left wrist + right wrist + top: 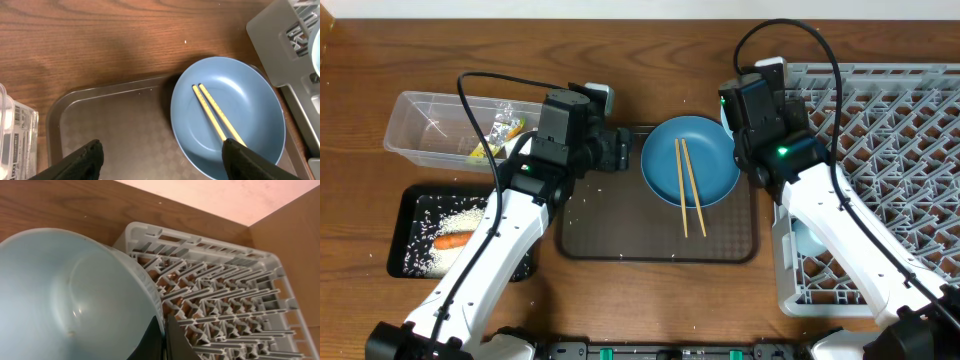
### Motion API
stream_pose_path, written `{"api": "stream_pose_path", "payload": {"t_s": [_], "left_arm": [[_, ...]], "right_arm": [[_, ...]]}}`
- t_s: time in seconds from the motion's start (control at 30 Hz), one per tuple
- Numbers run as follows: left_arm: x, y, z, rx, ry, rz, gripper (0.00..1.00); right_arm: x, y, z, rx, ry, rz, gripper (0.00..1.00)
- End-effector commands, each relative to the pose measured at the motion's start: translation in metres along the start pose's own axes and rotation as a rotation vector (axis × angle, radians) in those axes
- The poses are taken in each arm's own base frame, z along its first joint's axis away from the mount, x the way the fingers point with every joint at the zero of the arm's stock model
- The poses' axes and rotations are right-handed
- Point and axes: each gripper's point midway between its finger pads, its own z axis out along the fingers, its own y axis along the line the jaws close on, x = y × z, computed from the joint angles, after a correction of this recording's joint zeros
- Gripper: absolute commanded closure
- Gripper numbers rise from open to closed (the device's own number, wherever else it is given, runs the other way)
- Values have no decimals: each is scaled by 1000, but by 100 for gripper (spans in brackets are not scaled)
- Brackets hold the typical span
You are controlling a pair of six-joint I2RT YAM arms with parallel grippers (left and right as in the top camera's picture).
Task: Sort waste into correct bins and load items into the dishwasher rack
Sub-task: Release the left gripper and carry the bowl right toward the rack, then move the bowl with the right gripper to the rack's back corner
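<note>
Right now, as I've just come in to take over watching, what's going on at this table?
The right gripper is clamped on the rim of a light blue bowl, holding it at a corner of the grey dishwasher rack. The left gripper hangs open above the brown serving tray, beside the blue plate with two chopsticks lying on it. The carrot and rice sit in the black tray; a wrapper lies in the clear tub.

Wood-grain table [650, 50], smooth matt blue plate [715, 150], pale wooden chopsticks [693, 185], glossy light blue bowl [60, 295], grey plastic rack [900, 110]
</note>
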Motion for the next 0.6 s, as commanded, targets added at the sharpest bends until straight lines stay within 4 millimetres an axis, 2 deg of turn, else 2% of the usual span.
{"api": "stream_pose_path", "payload": {"t_s": [0.0,0.33,0.4,0.57], "left_arm": [[-1,3,-3,-15,-8,-1,19],[-1,3,-3,-15,-8,-1,15],[-1,3,-3,-15,-8,-1,11],[-1,3,-3,-15,-7,-1,9]], "right_arm": [[3,-17,8,80,12,-39,99],[-2,-26,13,97,9,-185,99],[-3,-28,15,101,10,-205,99],[-1,-41,19,144,25,-203,99]]}}
